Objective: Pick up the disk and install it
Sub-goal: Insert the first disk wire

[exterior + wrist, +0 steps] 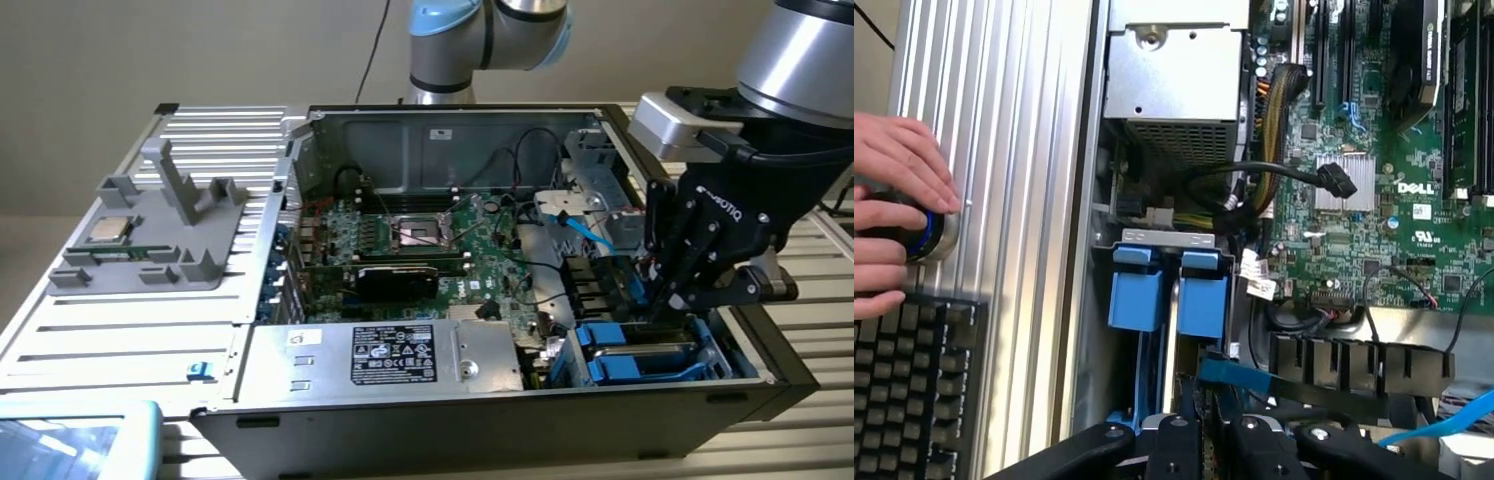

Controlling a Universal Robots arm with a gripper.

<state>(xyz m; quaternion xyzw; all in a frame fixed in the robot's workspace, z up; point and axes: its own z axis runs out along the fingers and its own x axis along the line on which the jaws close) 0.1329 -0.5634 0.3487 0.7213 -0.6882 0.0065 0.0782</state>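
A blue strip of the case shows just ahead of my fingers. In the exterior view a bit of that blue strip (630,285) sits behind the fingers. My black gripper (663,305) reaches down into the open computer case at the exterior view's right. It hangs right above the drive bay (667,368). Its jaws stand close together, shut on the disk's thin edge (1214,435). Two blue carrier tabs (1137,295) sit side by side in the bay. Most of the disk's body is hidden by the bay.
A silver power supply box (400,355) lies along the case's front beside the bay. The green motherboard (427,240) with cables fills the middle. A grey fixture holding a square chip (114,230) stands outside the case. A person's hands (899,200) rest on a knob by a keyboard (904,380).
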